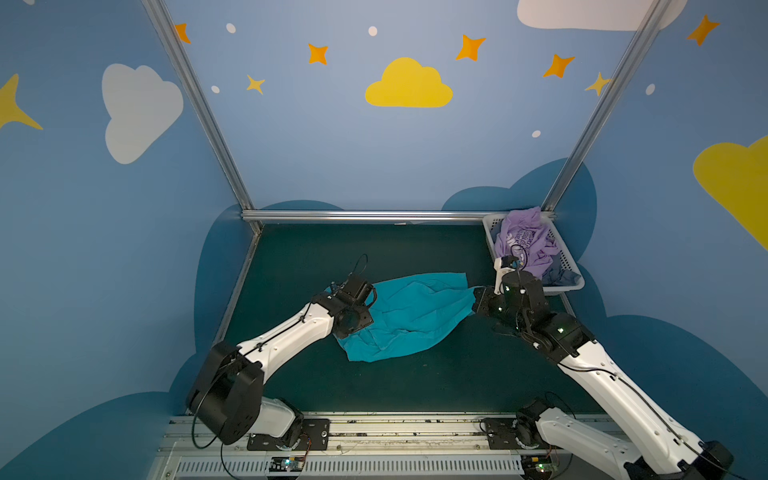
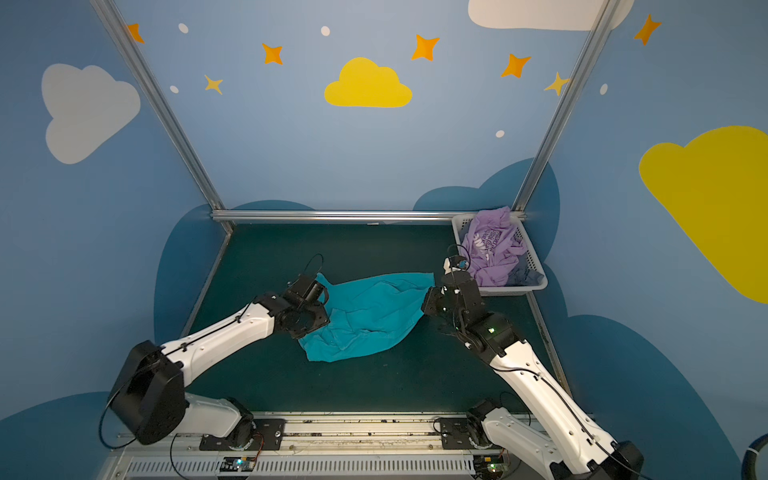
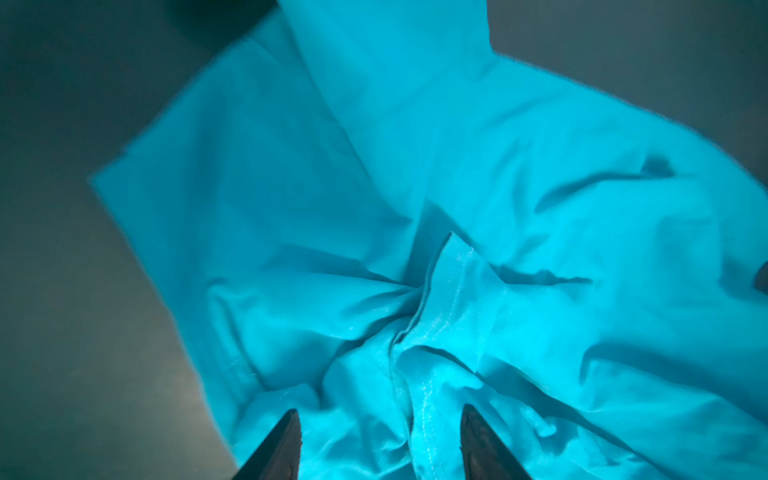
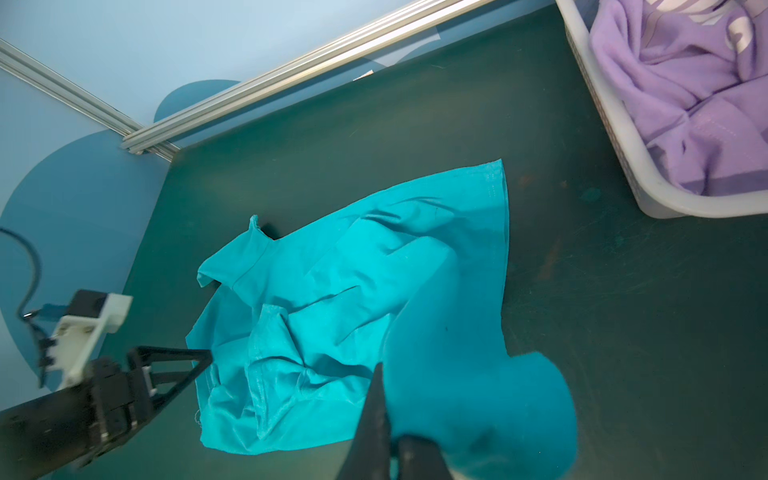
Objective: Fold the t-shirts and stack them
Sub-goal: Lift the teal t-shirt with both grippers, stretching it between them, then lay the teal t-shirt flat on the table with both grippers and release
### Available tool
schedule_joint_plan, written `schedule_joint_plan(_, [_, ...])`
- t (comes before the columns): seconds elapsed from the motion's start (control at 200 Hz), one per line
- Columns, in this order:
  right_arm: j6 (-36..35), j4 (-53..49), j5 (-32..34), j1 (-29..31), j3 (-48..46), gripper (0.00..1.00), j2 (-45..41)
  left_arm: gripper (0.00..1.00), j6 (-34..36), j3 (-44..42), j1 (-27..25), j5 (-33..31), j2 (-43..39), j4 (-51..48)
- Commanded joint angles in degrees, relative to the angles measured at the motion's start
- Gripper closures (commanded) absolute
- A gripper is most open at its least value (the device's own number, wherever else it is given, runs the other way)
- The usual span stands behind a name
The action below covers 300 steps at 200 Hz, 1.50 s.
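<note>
Teal t-shirt (image 1: 409, 316) lies crumpled mid-frame on the worktop (image 1: 374, 249); the left hand (image 3: 380, 409) is spread over its left end, and the right hand (image 4: 388, 432) pinches its right corner. Lavender t-shirt (image 1: 525, 245) fills the basket (image 1: 490, 222), centre right.

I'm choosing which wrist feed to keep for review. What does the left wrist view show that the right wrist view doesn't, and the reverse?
Left wrist only: the bunched, stitched seam of the teal t-shirt lying between the left gripper's parted fingertips. Right wrist only: the white basket holding the lavender t-shirt, the frame rail, and the right gripper shut on a lifted teal fold. Both: the crumpled teal t-shirt on the dark green mat, plus the left gripper's fingers.
</note>
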Motion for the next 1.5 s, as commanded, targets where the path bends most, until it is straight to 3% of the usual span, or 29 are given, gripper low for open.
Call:
schedule_joint_plan(0.0, [0.35, 0.99, 0.85, -0.46, -0.87, 1.0, -0.86, 0.42, 0.99, 2.11, -0.43, 1.51, 4.6, 1.23])
schedule_joint_plan(0.26, [0.55, 0.64, 0.37, -0.89, -1.59, 1.0, -1.16, 0.64, 2.22, 6.61, -1.8, 2.08, 13.55, 2.06])
schedule_joint_plan(0.391, [0.78, 0.69, 0.12, -1.22, -1.86, 1.0, -1.14, 0.96, 2.78, 8.89, -1.86, 1.68, 14.95, 0.77])
schedule_joint_plan(0.656, [-1.57, 0.52, -0.96, -2.56, 1.23, 1.0, 0.17, 0.96, 8.05, 19.96, -1.22, -3.37, 11.17, -9.23])
schedule_joint_plan(0.836, [-5.94, -0.67, -1.85, -2.85, 11.95, 1.0, 3.15, 0.96, 11.17, 34.06, 0.72, -11.22, 3.65, -17.73])
schedule_joint_plan(1.086, [-8.81, 1.14, -7.68, -2.14, 28.04, 1.0, 6.68, 0.96, 17.95, 49.12, 2.18, -23.4, -10.33, -18.58])
schedule_joint_plan(1.172, [-10.62, 1.68, -12.29, 0.22, 33.26, 1.0, 8.4, 0.96, 20.48, 48.87, 2.19, -25.65, -16.33, -14.43])
schedule_joint_plan(1.317, [-15.2, 0.76, -12.94, 7.07, 42.4, 1.0, 10.91, 0.96, 25.61, 44.81, 2.26, -27.62, -26.3, -4.91])
schedule_joint_plan(1.497, [-15.13, -0.84, -17.34, 11.21, 51.48, 1.0, 13.63, 0.96, 28.33, 48.82, 2.19, -27.21, -30.39, -2.92])
